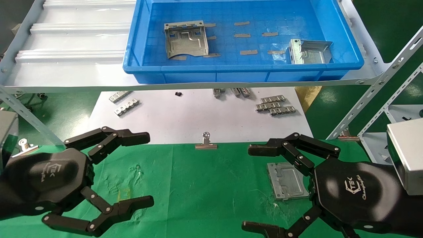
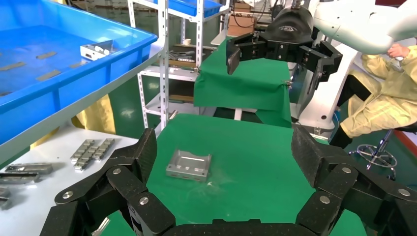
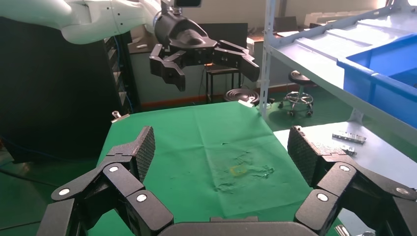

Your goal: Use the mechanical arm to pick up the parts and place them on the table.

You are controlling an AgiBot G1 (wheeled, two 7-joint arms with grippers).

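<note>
We see the left claw [image 1: 147,168] and the right claw [image 1: 246,188] both hovering above the green desk [image 1: 198,185], each with fingers spread apart and holding nothing. One part [image 1: 287,180] lies flat on the desk just beneath the right claw. Two more parts [image 1: 186,39] [image 1: 309,51] sit in the blue bin [image 1: 244,71] on the shelf.

We see a grey part [image 1: 287,180] with raised channel pattern on our bright green table [image 1: 205,185], two more grey parts [image 1: 186,39] in a blue bin [image 1: 343,39], and glossy black pincers [image 1: 127,170].
</note>
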